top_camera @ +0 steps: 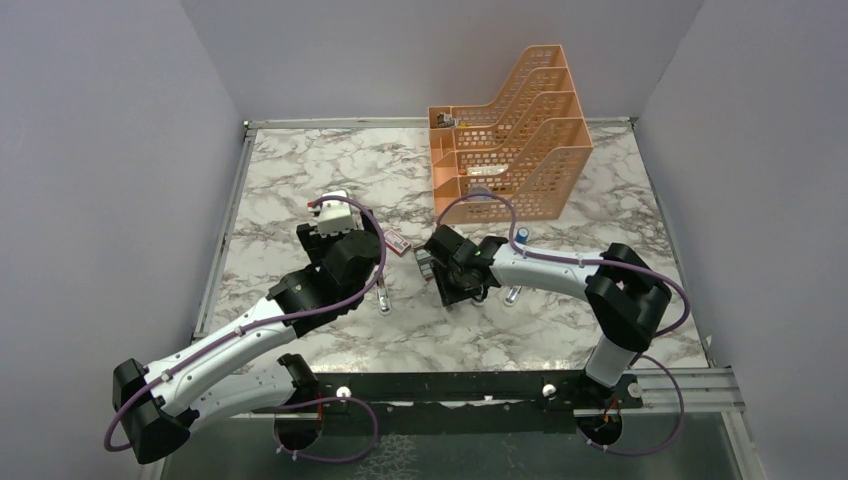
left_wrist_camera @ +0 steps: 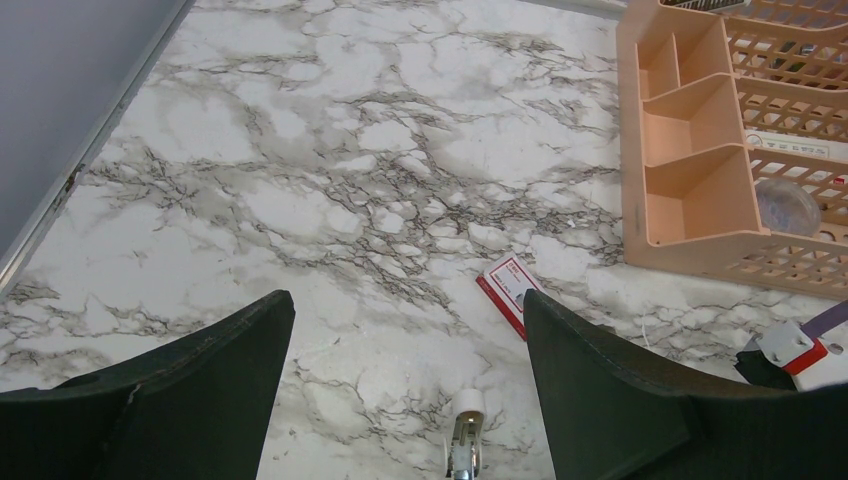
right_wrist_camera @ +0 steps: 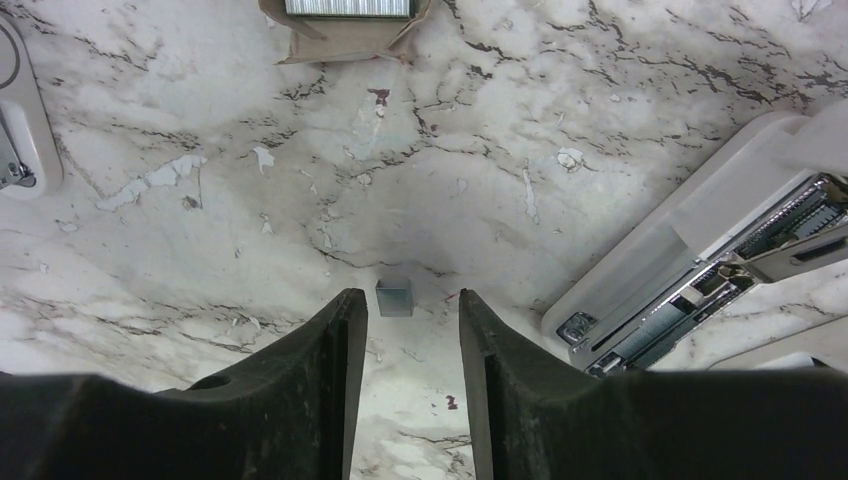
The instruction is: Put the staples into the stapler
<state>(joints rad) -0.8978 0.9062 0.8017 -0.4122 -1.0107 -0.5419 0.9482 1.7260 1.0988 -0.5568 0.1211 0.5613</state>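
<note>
1. My right fingers stand partly spread with nothing gripped between them. Only the white marble-patterned worktop and the staple strip show in the gap.
2. A short grey metal staple strip lies flat on the worktop just ahead of the fingertips. It is in line with the gap and touches neither finger. I judge it loose there, not yet loaded.
3. The open white-and-grey stapler sits off to the right of these fingers with its metal channel facing up. I take that as ready to receive the strip.
4. Farther ahead of the fingers sits a grey-brown cardboard tray packed with more staples, well apart from the loose strip.
5. My left fingers are spread wide and empty over bare worktop. I read that arm as parked out of the way.
6. The left wrist view shows a small flat red box with a white label just ahead of its right-hand finger, and a peach plastic rack beyond. The right wrist view shows neither.
7. In the top view the right wrist covers the strip, so only the right wrist camera tells me where it lies.
</note>
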